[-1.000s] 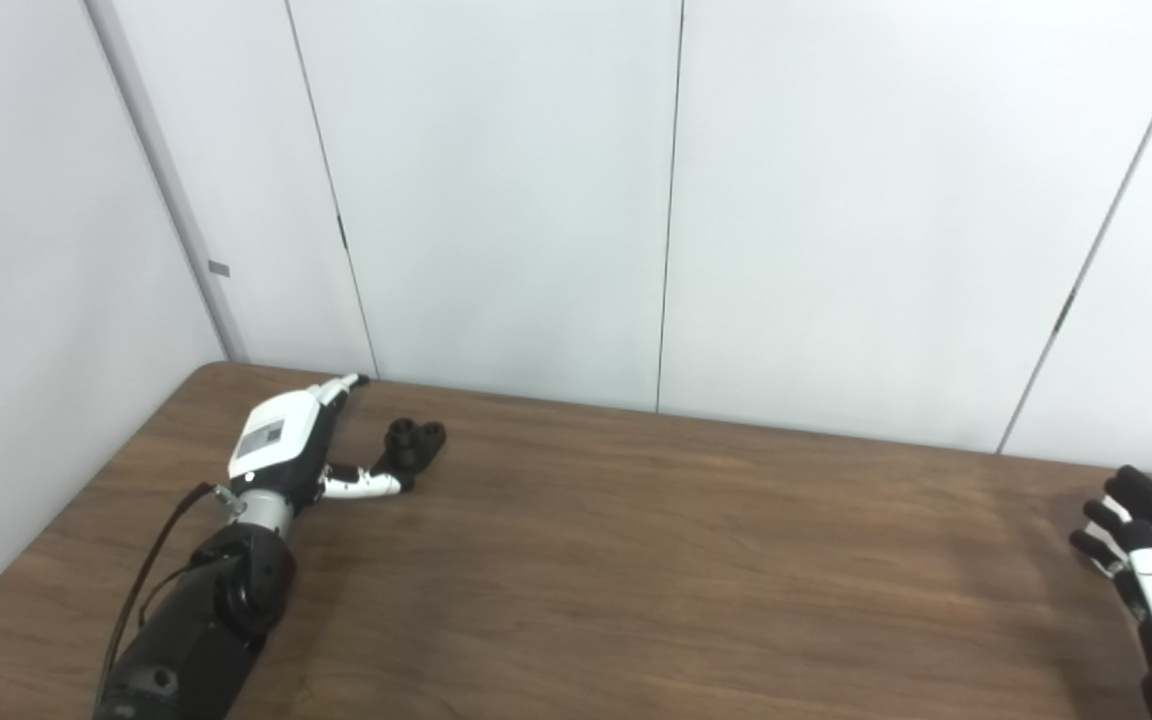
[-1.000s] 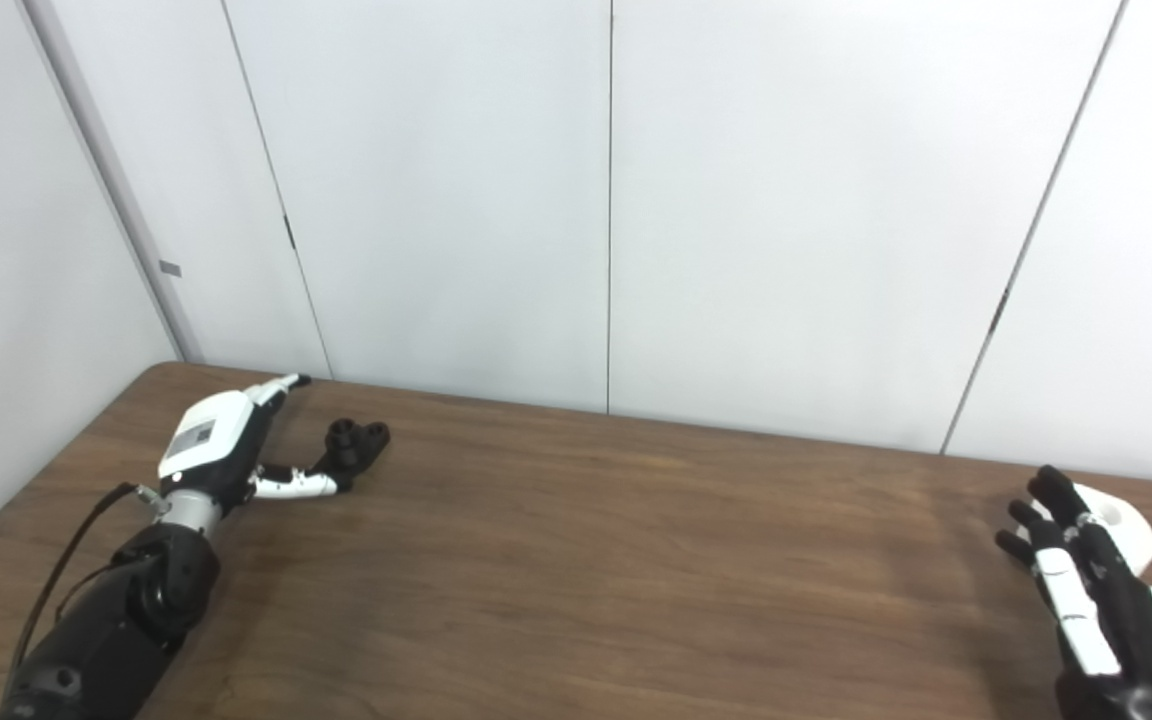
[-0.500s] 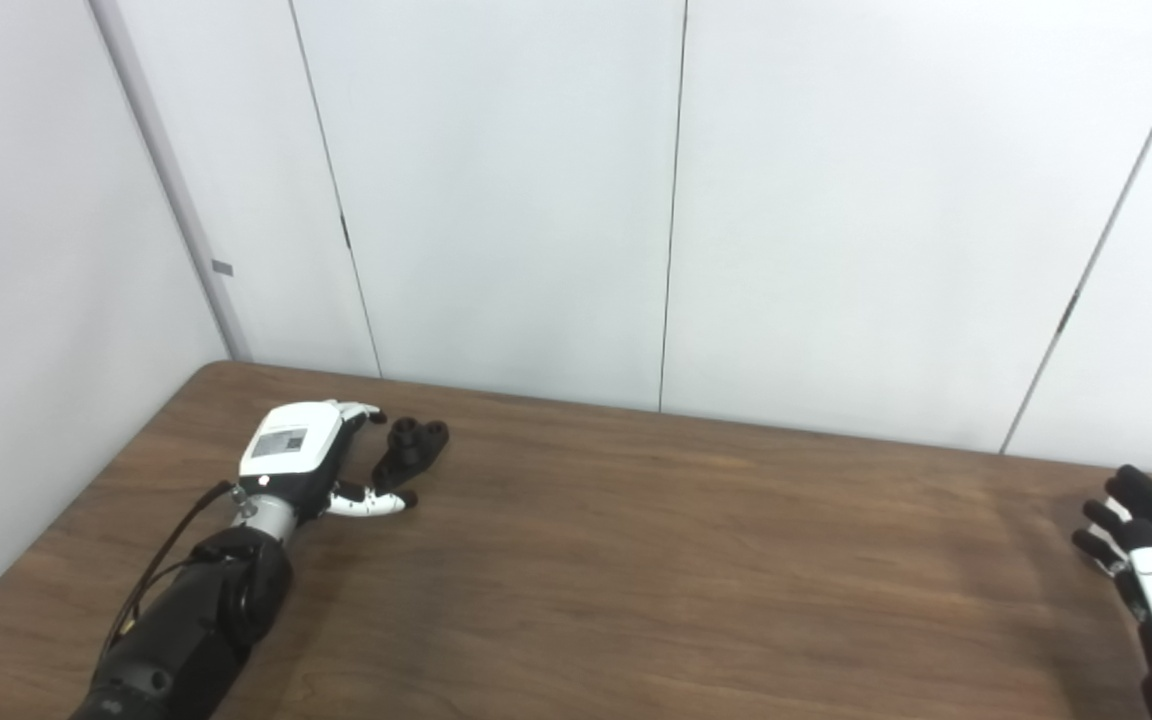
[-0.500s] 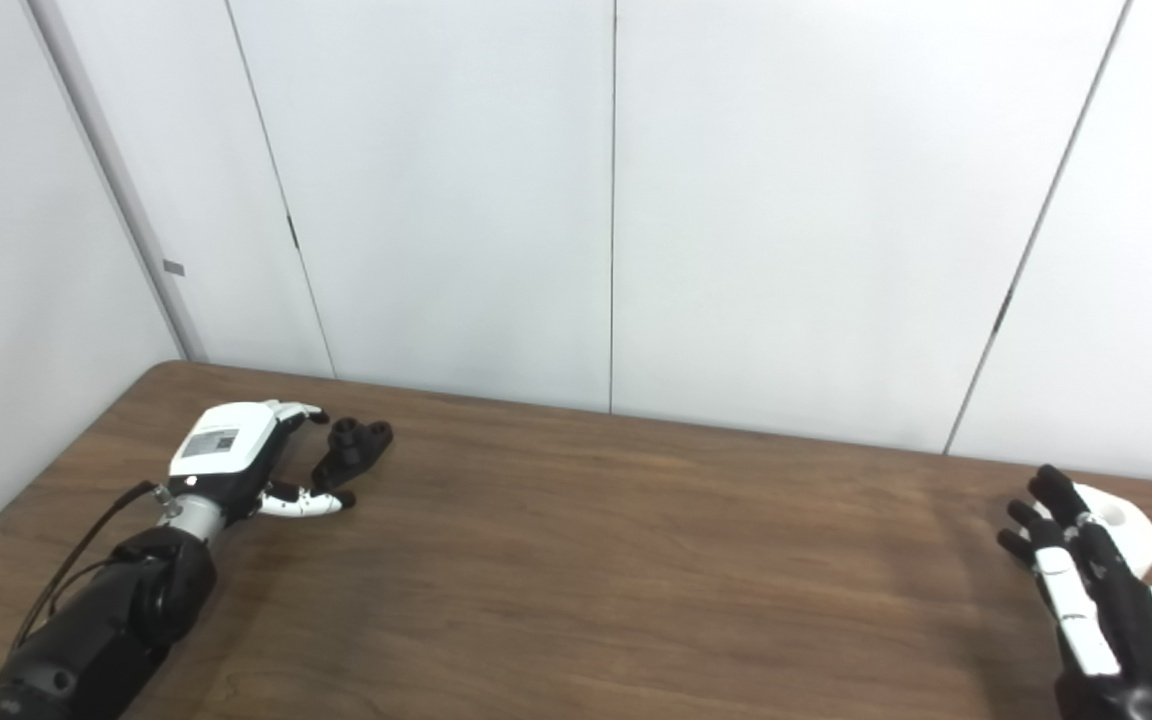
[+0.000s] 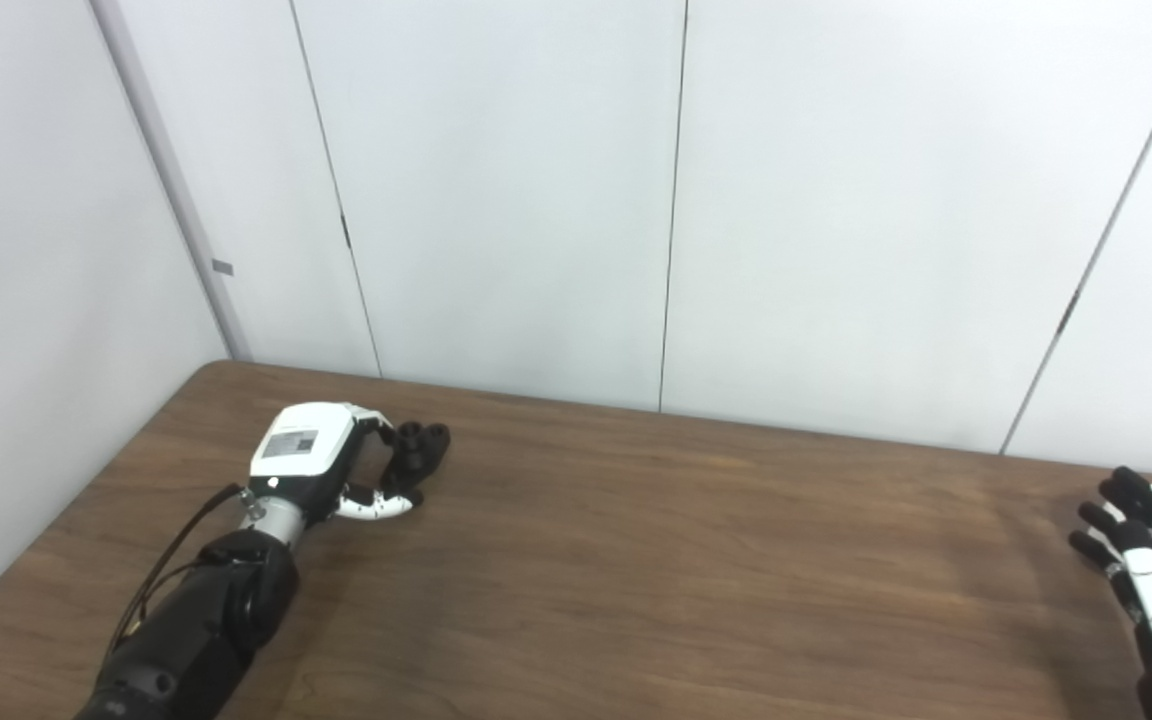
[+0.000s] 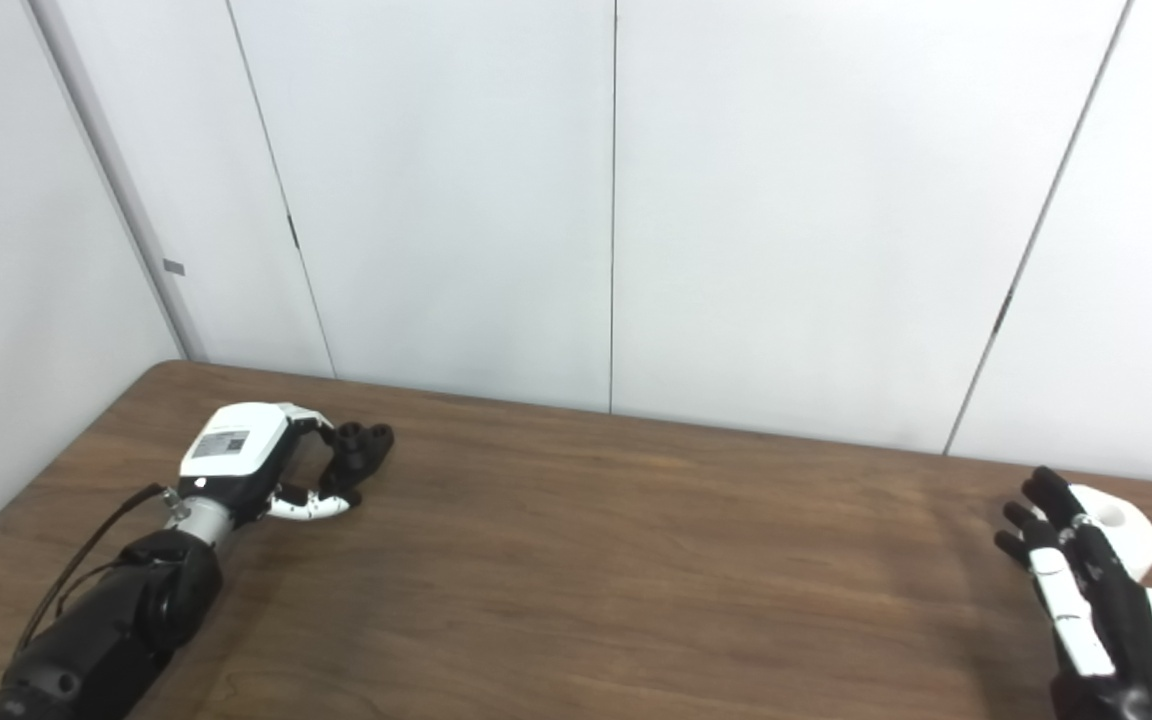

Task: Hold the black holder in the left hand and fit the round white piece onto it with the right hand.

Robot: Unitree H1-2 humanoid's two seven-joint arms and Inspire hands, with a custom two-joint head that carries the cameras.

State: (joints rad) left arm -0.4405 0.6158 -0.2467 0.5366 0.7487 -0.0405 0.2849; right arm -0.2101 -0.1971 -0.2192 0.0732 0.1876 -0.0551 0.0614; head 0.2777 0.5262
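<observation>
The black holder [image 5: 422, 447] lies on the brown table [image 5: 636, 560] at the far left. My left hand [image 5: 321, 468] reaches it from the near side, with its fingers half-curled at the holder's left side, toward the far end, and the thumb underneath, not yet closed around it. At the table's right edge sits the round white piece [image 6: 1124, 524], with a hole in its top. My right hand [image 6: 1086, 590] is just in front of the piece, fingers spread and pointing up, overlapping its near side and holding nothing. Part of the white piece is hidden behind those fingers.
White wall panels [image 5: 676, 200] rise right behind the table's far edge, and another wall stands close on the left. The wide brown tabletop stretches between the two hands.
My left hand has turned palm-down and moved right to the black holder, its fingers curling from straight to half-curled beside it. The right hand has barely moved.
</observation>
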